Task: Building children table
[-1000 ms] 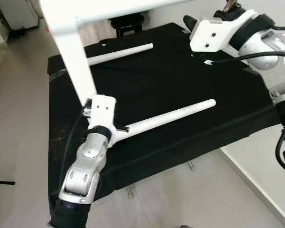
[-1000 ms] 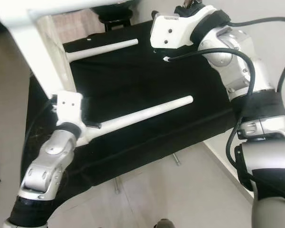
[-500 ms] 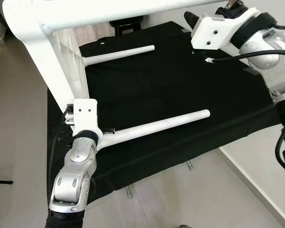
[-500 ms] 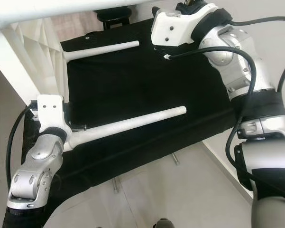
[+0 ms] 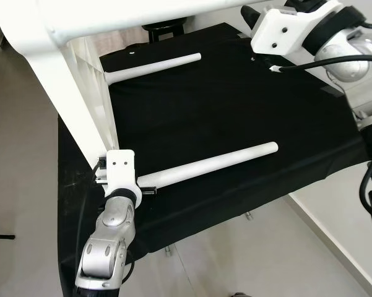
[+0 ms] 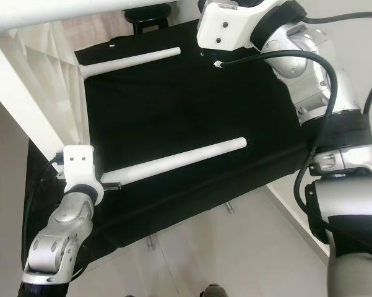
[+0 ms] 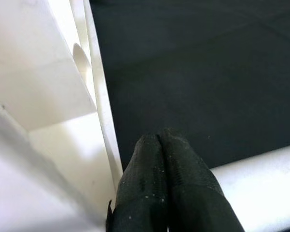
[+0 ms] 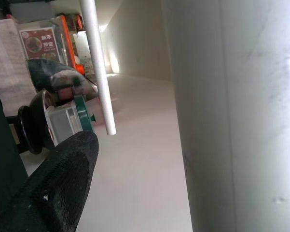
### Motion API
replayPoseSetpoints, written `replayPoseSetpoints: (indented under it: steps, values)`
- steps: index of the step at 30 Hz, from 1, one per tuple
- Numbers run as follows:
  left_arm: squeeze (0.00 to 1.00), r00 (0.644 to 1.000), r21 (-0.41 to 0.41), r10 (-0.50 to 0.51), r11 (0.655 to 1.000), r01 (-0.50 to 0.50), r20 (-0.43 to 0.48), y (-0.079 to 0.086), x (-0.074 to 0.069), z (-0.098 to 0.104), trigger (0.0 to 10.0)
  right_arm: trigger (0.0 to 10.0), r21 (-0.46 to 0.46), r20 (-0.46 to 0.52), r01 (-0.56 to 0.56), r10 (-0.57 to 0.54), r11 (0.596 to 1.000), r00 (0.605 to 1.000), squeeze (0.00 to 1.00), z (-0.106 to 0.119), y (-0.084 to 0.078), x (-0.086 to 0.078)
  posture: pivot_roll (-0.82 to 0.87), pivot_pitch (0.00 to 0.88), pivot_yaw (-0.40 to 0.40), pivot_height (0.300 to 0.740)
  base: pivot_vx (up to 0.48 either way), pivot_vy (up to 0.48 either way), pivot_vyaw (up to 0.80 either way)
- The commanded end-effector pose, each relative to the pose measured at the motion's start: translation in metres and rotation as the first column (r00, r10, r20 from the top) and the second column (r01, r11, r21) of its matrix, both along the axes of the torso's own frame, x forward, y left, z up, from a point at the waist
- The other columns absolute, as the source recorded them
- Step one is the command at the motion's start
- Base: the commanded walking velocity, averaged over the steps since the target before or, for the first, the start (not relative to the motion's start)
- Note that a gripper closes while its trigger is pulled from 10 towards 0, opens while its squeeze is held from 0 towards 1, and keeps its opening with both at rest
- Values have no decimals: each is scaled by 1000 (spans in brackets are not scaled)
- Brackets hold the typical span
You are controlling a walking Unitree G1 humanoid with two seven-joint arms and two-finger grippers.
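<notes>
White tabletop (image 5: 68,68) held up on edge over the black-draped work surface (image 5: 235,111), at its left side; four white legs already on it, two raised and two low, near leg (image 5: 210,166) and far leg (image 5: 155,65), both lying out across the cloth. My left gripper (image 7: 166,159) low at the tabletop's near corner, just beside the near leg's root; fingers pressed together, nothing between them. My right gripper (image 5: 250,13) up at the far right by a raised upper leg of the table; one black finger (image 8: 62,183) visible, cannot tell its opening or grip. Judgement: step is tipping or steadying the top; do it slowly, both arms moving together, so the fitted legs do not lever against the cloth. The left wrist view gives the rib and corner of the underside close up; the eye views give the whole span and a dark stool (image 5: 164,28) beyond.
</notes>
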State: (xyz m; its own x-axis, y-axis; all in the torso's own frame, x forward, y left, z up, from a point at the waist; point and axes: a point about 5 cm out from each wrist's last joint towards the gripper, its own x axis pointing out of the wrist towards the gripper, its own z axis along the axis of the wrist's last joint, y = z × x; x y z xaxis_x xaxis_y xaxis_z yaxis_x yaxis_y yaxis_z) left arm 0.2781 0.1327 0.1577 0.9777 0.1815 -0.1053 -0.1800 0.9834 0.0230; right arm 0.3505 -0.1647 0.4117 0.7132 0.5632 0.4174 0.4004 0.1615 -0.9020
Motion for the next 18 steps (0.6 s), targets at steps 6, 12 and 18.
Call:
replayPoseSetpoints:
  steps: [6, 12, 18]
  values:
    - [0, 994, 39, 113, 993, -113, -2, 16, -5, -2, 10000, 9686, -23, -68, 8, -9, 1000, 998, 0, -13, 3, 6, -119, 168, 79, 740, 0, 0, 0]
    - [0, 991, 42, 136, 990, -136, 21, 21, -5, 0, 10000, 0, -18, -68, 22, -23, 1000, 997, 0, -12, -2, 4, -121, 172, 73, 740, 0, 0, 0]
    - [0, 987, 54, 159, 985, -161, 37, 28, -5, 3, 10000, 0, -12, -61, 22, -22, 1000, 998, 0, -10, -3, -1, -125, 174, 73, 740, 0, 0, 0]
